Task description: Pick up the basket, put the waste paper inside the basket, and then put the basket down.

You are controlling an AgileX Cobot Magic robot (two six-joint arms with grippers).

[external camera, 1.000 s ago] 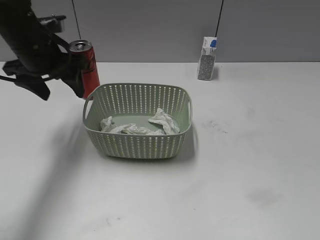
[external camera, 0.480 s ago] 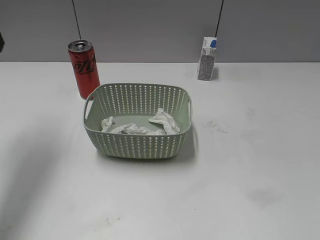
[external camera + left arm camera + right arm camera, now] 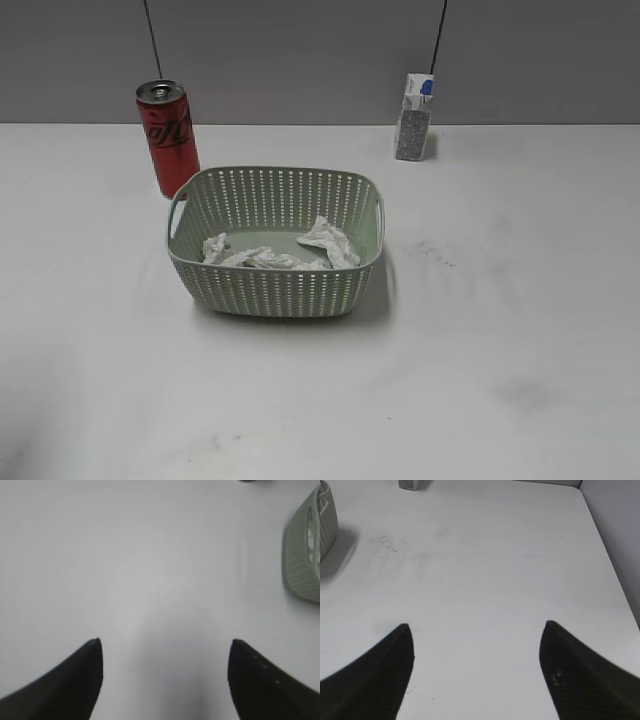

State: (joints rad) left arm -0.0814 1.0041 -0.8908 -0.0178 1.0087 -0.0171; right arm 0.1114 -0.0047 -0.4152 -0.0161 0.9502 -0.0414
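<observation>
The sage-green perforated basket [image 3: 275,240] stands on the white table in the middle of the exterior view. Crumpled white waste paper [image 3: 325,242] lies inside it, with more wads along its front wall [image 3: 250,257]. Neither arm shows in the exterior view. My left gripper [image 3: 164,642] is open and empty above bare table, with the basket's end [image 3: 302,555] at the right edge of the left wrist view. My right gripper [image 3: 476,626] is open and empty over bare table; the basket's edge [image 3: 326,517] shows at the far left of the right wrist view.
A red soda can [image 3: 167,137] stands just behind the basket's left corner. A white-grey carton with a blue top [image 3: 414,117] stands at the back, also in the right wrist view [image 3: 411,484]. The table's right edge [image 3: 610,555] meets a grey wall.
The left arm, near the can and the basket's left handle one second ago, has pulled away to the left and left the exterior view. The basket and paper have not moved.
</observation>
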